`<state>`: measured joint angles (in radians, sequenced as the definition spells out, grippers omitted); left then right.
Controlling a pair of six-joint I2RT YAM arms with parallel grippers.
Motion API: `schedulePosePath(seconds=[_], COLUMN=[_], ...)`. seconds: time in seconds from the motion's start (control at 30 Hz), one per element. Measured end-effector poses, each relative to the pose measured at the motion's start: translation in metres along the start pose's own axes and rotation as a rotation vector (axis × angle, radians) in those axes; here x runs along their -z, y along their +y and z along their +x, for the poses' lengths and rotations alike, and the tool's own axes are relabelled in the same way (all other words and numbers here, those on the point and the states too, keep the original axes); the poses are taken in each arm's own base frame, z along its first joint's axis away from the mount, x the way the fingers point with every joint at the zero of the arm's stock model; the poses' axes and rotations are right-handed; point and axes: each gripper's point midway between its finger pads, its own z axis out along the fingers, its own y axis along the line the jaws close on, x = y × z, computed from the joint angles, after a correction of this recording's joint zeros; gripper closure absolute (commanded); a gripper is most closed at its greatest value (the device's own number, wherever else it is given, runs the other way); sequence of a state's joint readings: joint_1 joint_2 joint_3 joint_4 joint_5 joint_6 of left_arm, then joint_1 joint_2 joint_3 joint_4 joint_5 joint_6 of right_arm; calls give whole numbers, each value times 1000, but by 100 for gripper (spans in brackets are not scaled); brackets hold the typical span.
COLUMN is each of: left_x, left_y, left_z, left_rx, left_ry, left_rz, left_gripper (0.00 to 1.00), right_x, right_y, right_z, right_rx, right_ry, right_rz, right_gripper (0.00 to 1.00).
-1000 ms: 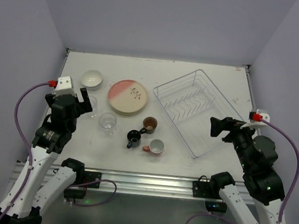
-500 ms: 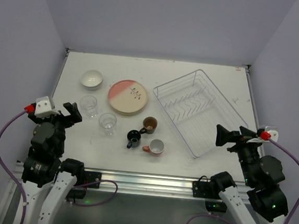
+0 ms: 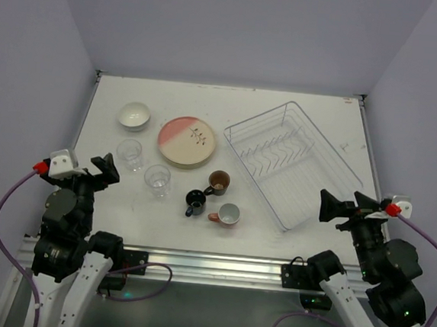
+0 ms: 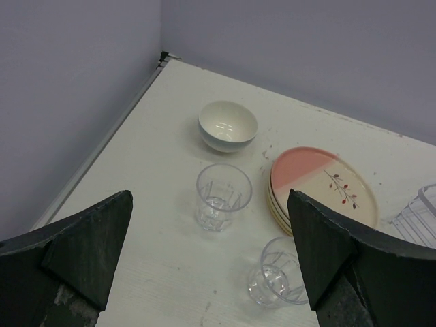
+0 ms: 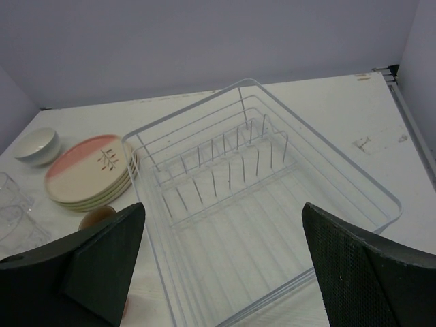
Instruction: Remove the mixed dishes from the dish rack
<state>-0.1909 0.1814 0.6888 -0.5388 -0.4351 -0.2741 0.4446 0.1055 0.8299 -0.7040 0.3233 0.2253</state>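
Note:
The wire dish rack (image 3: 291,164) stands at the right of the table with nothing in it, and in the right wrist view only bare prongs show in the dish rack (image 5: 240,153). The dishes stand on the table left of it. They are a stack of plates (image 3: 186,141), a white bowl (image 3: 134,115), two clear glasses (image 3: 129,154) (image 3: 156,179), and brown (image 3: 218,182), dark blue (image 3: 195,202) and salmon (image 3: 228,215) cups. My left gripper (image 3: 99,170) hangs open near the front left, above and short of the glasses (image 4: 223,196). My right gripper (image 3: 346,205) is open at the rack's near corner, holding nothing.
Purple walls close the table on the left, back and right. The table's left edge rail (image 4: 102,146) runs beside the bowl (image 4: 227,125). A metal rail (image 3: 209,266) with both arm bases lines the near edge.
Both arms have drawn back toward the near edge of the table, away from the dishes and the rack. Both grippers stay open and the dishes have not moved.

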Motion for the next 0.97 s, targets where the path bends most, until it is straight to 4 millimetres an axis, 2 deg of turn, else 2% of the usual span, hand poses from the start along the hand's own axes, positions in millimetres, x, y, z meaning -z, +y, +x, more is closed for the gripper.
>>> schedulePosePath(seconds=[0.2, 0.53, 0.97], left_x=[1, 3, 2], left_y=[0, -7, -11], left_z=[-1, -1, 2], left_rx=[2, 0, -3], left_ry=[-5, -5, 0], left_rz=[3, 47, 71], left_gripper=[0, 0, 0], right_x=[3, 3, -6], right_y=[0, -4, -4], right_z=[-12, -13, 2], right_rx=[22, 32, 36], right_ry=[-7, -10, 19], right_rz=[0, 26, 31], right_gripper=[1, 1, 1])
